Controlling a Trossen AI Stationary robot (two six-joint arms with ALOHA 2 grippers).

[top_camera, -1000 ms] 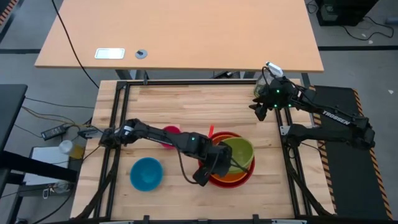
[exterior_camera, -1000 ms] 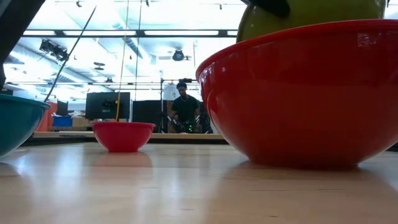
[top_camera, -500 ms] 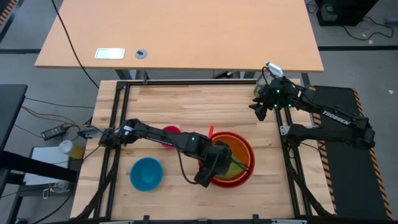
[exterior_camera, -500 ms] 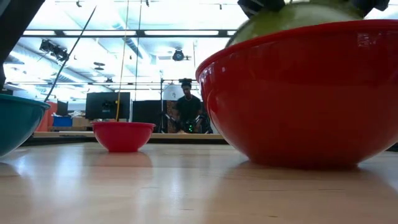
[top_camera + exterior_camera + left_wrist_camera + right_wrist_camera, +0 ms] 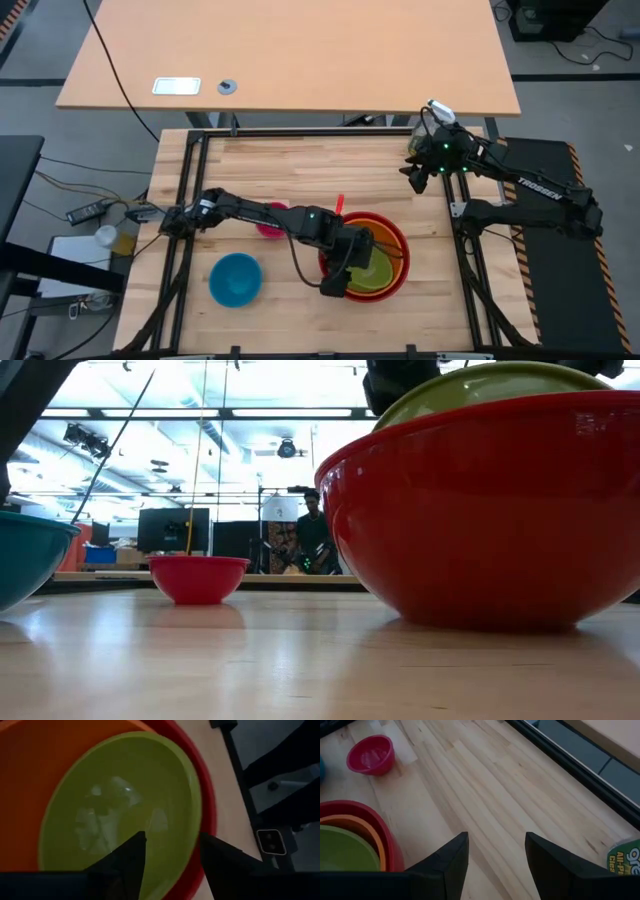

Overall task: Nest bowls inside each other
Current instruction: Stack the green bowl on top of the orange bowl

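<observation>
The red bowl (image 5: 403, 262) stands on the table right of centre, with the orange bowl (image 5: 388, 233) inside it. The lime green bowl (image 5: 125, 805) lies in the orange one (image 5: 30, 780), toward its near side, its edge showing above the red rim (image 5: 500, 385). My left gripper (image 5: 172, 855) is open just above the green bowl's left rim, one finger over the inside and one outside. The blue bowl (image 5: 236, 279) sits near the front left. The pink bowl (image 5: 270, 220) sits behind my left arm. My right gripper (image 5: 495, 850) hangs open at the far right.
A spray bottle with a green label (image 5: 625, 857) stands at the far right corner beside my right gripper. Black frame rails (image 5: 182, 200) run along the table's edges. Bare wood lies between the pink bowl and the far edge. A person stands in the room beyond the table.
My left gripper has rolled about its own line and opened, letting go of the green bowl. The bowl, held tilted above the orange one before, has dropped and now lies inside it, lower behind the red rim.
</observation>
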